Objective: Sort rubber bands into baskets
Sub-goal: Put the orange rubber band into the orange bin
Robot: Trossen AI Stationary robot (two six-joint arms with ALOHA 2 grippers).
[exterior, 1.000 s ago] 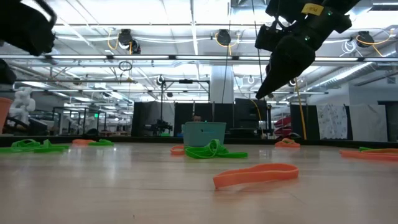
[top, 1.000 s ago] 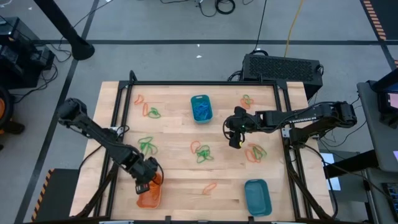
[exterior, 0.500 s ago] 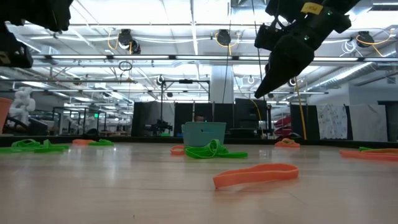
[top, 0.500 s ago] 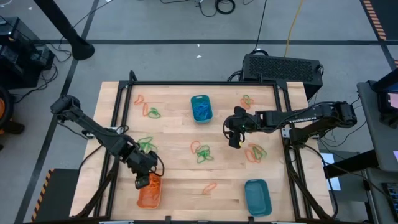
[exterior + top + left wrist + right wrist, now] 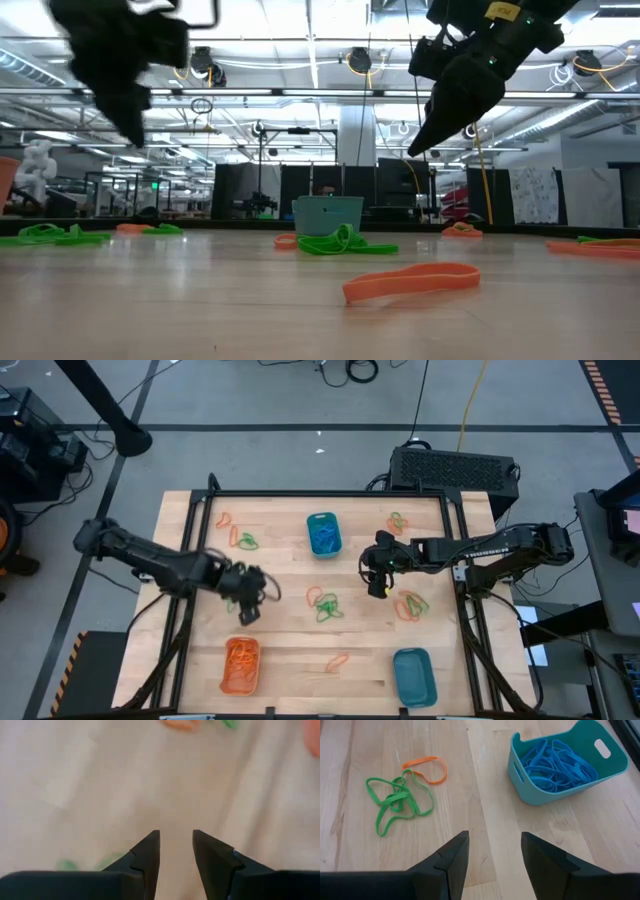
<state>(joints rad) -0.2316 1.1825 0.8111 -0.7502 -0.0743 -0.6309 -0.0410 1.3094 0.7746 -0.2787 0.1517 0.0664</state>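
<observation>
Since a second ago the left gripper (image 5: 247, 603) has swung away from the orange basket (image 5: 240, 665) at the near edge and now hangs over the green rubber bands (image 5: 235, 593) on the left side of the table (image 5: 280, 650); its fingers (image 5: 150, 854) stand partly apart with nothing between them. Orange bands lie in that basket. An empty teal basket (image 5: 414, 675) sits near the front right. Farther in, the right gripper (image 5: 378, 582) hovers open and empty beside a green and orange tangle (image 5: 402, 795). At the far side, the teal basket of blue bands (image 5: 322, 533) stands
</observation>
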